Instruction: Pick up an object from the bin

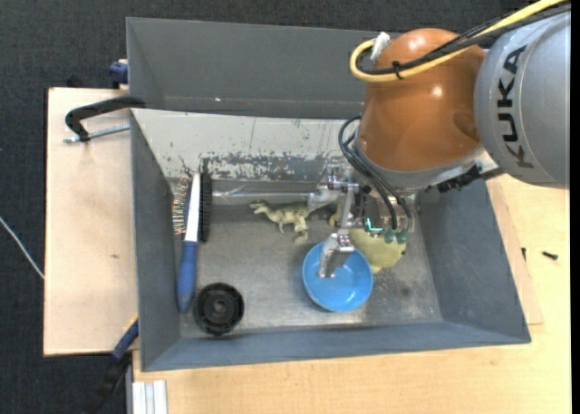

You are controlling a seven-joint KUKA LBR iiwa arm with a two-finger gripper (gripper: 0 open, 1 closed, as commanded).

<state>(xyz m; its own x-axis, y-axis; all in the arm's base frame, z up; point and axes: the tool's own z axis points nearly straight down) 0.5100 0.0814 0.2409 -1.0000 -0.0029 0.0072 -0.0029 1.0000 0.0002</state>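
My gripper hangs low in the bin's right half, its one visible finger reaching down over the upper rim of a blue round bowl. A pale yellow soft thing lies right beside the bowl, just right of the gripper and partly under the wrist. A small tan toy dinosaur lies a little to the upper left, near the back wall.
A wire brush with a white and blue handle lies along the left wall. A black round cap sits in the front left corner. The arm's orange cover hides the bin's back right part.
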